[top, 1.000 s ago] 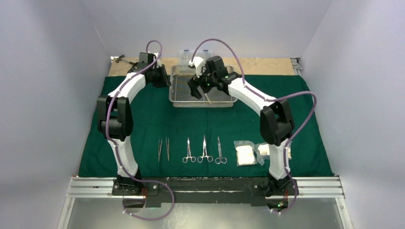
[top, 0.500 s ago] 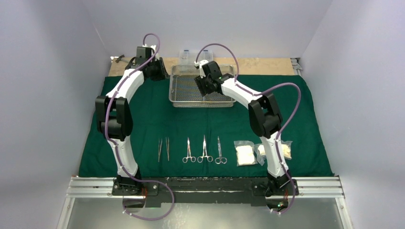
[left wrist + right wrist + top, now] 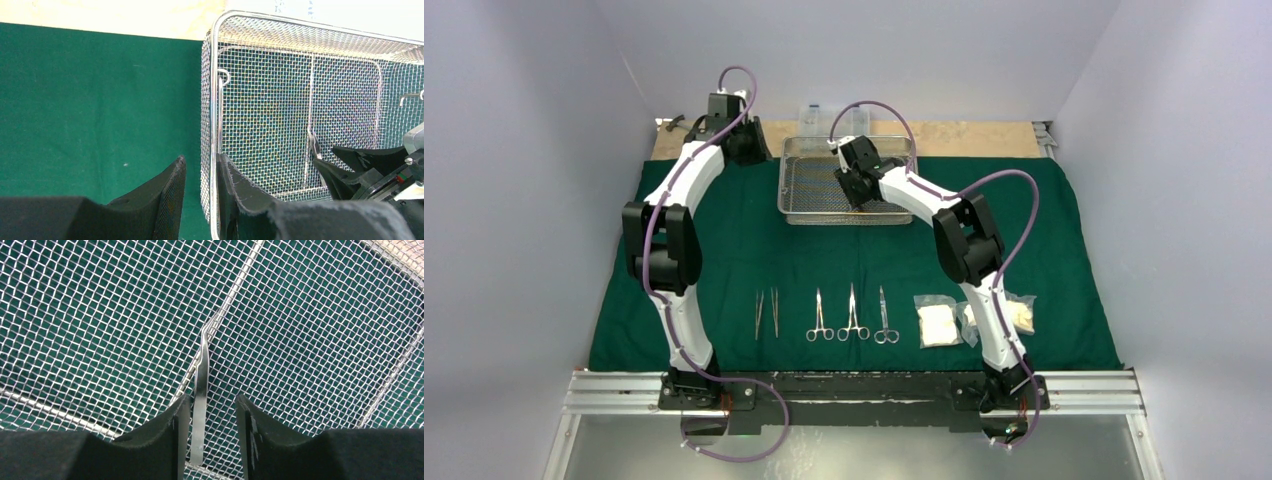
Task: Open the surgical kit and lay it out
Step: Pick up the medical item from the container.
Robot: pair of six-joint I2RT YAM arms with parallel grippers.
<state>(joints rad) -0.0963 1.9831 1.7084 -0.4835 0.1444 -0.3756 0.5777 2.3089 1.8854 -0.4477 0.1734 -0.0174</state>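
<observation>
Your right gripper (image 3: 212, 407) stands partly open, the bent tweezers (image 3: 201, 380) between its fingers, unclamped, on the mesh tray (image 3: 310, 320) floor. Your left gripper (image 3: 201, 170) hovers to the left of the tray, fingers narrowly apart.

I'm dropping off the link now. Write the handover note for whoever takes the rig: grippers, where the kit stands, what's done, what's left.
Left gripper: open, jaws in the air to the left of the mesh tray, holding nothing.
Right gripper: open, low inside the tray, fingers either side of the bent tweezers, not yet closed.
Done: green cloth spread flat. Two tweezers, three scissors-like instruments and the gauze packets lie in a row at the near edge.
Left: grasp the bent tweezers, the only piece visible in the tray, and probably add them to the row.
</observation>
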